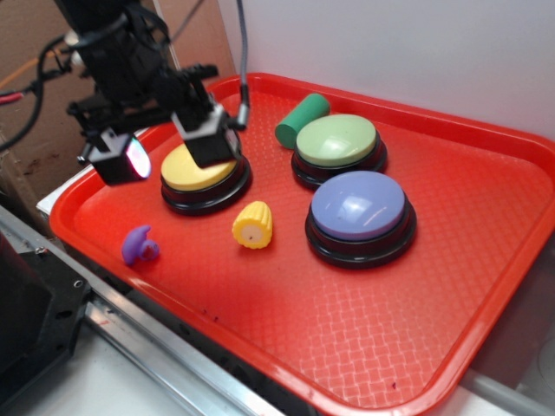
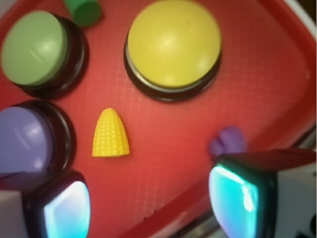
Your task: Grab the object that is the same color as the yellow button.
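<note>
Hand [image 1: 165, 143] is hanging wide open over the gap between the corn and the purple toy; it's risking snagging the purple toy [image 1: 140, 246] instead of the corn [image 1: 253, 224].

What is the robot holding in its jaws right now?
Nothing. The gripper is open and empty above the tray; the yellow corn toy lies untouched near the yellow button.

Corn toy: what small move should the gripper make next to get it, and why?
Probably shift toward the corn and lower. The gripper hangs open in front of the yellow button, holding nothing, while the corn toy lies apart from it on the tray, between that button and the purple button. In the wrist view the toy sits ahead of the fingers, unobstructed.
</note>
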You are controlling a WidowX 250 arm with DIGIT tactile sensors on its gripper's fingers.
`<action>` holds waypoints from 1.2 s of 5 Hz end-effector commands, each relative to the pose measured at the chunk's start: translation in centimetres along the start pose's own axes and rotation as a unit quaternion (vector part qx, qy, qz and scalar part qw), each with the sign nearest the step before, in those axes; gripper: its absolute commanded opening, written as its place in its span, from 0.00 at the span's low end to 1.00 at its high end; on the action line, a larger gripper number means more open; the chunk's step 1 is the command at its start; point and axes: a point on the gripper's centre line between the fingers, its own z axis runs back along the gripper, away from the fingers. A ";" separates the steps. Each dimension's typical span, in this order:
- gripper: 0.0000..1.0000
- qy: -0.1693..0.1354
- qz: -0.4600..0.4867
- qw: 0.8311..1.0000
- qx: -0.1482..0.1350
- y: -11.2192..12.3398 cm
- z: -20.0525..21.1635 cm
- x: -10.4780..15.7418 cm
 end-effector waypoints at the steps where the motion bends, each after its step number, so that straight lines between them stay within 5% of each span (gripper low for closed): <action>1: 1.00 -0.021 -0.002 1.000 0.002 -1.6 -3.1 -0.6; 2: 1.00 -0.045 -0.001 0.999 0.028 -2.2 -4.6 -0.6; 6: 1.00 -0.053 -0.010 0.999 -0.010 -3.1 -6.3 2.1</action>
